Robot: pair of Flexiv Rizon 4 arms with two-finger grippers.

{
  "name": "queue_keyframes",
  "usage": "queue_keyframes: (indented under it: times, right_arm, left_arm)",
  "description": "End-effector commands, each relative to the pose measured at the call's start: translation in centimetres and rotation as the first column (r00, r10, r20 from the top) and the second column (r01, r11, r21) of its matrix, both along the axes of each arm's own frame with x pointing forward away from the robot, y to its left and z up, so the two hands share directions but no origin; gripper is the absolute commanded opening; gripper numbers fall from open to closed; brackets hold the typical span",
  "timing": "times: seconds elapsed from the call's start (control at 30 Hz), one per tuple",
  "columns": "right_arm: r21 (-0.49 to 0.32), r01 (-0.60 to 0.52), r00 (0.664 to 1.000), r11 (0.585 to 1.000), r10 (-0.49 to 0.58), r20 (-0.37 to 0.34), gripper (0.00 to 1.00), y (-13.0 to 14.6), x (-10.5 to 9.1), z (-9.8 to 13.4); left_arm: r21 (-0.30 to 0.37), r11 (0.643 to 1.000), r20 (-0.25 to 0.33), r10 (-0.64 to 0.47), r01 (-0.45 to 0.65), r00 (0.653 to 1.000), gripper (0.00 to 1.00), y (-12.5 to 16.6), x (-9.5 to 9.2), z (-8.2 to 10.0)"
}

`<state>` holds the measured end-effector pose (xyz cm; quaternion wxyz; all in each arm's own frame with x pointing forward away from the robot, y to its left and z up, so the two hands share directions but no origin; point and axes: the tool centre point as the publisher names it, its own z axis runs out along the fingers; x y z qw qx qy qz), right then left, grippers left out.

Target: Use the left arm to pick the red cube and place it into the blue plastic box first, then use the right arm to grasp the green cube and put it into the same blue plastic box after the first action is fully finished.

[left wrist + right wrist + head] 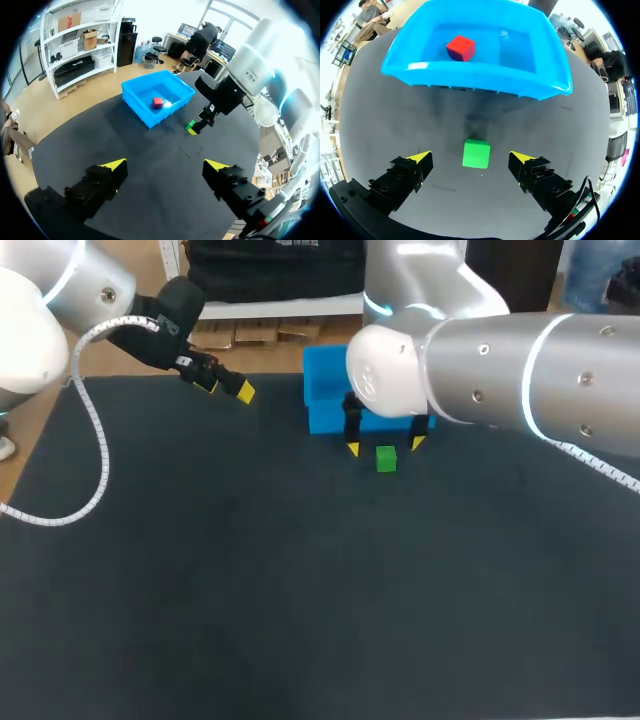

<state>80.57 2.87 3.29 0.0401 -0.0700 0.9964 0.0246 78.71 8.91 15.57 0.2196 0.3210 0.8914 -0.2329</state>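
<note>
The red cube (pixel 460 48) (pixel 158 102) lies inside the blue plastic box (pixel 470 77) (pixel 145 107) (pixel 318 380) at the back of the table. The green cube (pixel 386 459) (pixel 476 153) (pixel 190 127) sits on the black mat just in front of the box. My right gripper (pixel 383 446) (pixel 471 160) hangs open right over the green cube, one yellow tip on each side, neither touching it. My left gripper (pixel 228 388) (pixel 166 165) is open and empty, raised at the back left, well away from the box.
The black mat (pixel 250 580) covers the table. My right arm's large silver links (pixel 500 370) stretch over the back right and hide part of the box.
</note>
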Motion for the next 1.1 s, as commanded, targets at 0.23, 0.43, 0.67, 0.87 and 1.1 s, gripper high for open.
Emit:
queue_keyframes:
  times: [0.23,0.43,0.67,0.87,1.1]
  right_arm:
    - [0.003,0.025,1.0,1.0,-0.025,-0.003,1.0,-0.1,0.5,-0.8]
    - [0.005,0.034,0.999,0.999,-0.034,0.003,1.0,-0.6,0.2,-1.4]
    - [0.016,0.041,0.999,0.999,-0.041,0.004,1.0,-0.9,-0.2,-1.7]
    - [0.029,0.048,0.999,0.998,-0.048,0.002,1.0,-0.8,-0.4,-2.3]
    - [0.035,0.05,0.999,0.998,-0.05,0.001,1.0,-0.5,-0.9,-3.0]
  left_arm:
    - [-0.002,1.0,0.001,-0.003,0.003,1.0,1.0,0.0,0.1,0.0]
    - [-0.002,1.0,0.001,-0.003,0.003,1.0,1.0,0.0,0.1,0.0]
    - [-0.002,1.0,0.001,-0.003,0.003,1.0,1.0,0.0,0.1,0.0]
    - [-0.002,1.0,0.001,-0.003,0.003,1.0,1.0,0.0,0.1,0.0]
    - [-0.002,1.0,0.001,-0.003,0.003,1.0,1.0,0.0,0.1,0.0]
